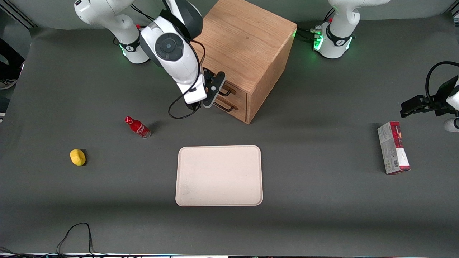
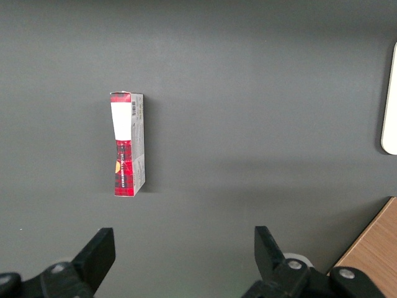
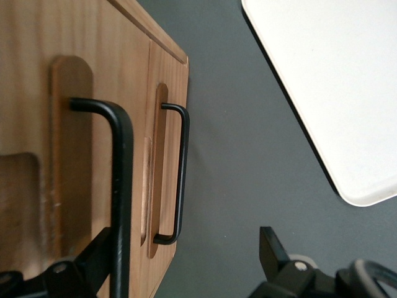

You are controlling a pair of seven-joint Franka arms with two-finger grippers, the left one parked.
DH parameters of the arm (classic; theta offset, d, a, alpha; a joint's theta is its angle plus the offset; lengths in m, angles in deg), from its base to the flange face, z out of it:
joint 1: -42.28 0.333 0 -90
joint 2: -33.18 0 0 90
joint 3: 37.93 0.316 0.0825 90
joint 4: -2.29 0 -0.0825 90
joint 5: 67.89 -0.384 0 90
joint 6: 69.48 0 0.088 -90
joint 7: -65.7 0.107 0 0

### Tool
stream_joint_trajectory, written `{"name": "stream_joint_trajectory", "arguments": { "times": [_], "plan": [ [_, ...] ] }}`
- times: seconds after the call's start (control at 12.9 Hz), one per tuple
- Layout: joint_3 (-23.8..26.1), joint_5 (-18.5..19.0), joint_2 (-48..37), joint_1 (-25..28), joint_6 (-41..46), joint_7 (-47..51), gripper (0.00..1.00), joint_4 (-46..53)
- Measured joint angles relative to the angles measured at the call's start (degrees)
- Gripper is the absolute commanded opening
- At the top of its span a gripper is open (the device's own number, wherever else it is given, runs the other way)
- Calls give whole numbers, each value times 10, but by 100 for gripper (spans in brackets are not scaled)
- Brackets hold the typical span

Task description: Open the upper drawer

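The light-oak cabinet [image 1: 247, 46] stands at the back middle of the table. Its upper drawer [image 1: 235, 90] looks shut, flush with the lower one. The drawer's black bar handle [image 1: 226, 93] is partly covered by my gripper [image 1: 214, 94], which is right in front of the drawer. In the right wrist view the upper handle [image 3: 121, 186] runs between my open fingers, close beside one finger [image 3: 93, 261]; the other finger [image 3: 273, 248] stands well clear of it. The gripper [image 3: 183, 261] holds nothing. The lower drawer's handle [image 3: 180, 174] sits just below.
A cream tray [image 1: 219, 175] lies nearer the front camera than the cabinet. A red bottle [image 1: 137, 127] and a yellow lump [image 1: 77, 157] lie toward the working arm's end. A red-and-grey carton [image 1: 393, 147] lies toward the parked arm's end.
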Motion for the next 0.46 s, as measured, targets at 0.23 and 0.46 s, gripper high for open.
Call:
{"name": "stream_joint_trajectory", "arguments": {
  "times": [0.23, 0.46],
  "plan": [
    [1, 0, 10, 1, -6, 0, 100, -5],
    [1, 0, 11, 1, -10, 0, 100, -6]
  ]
}}
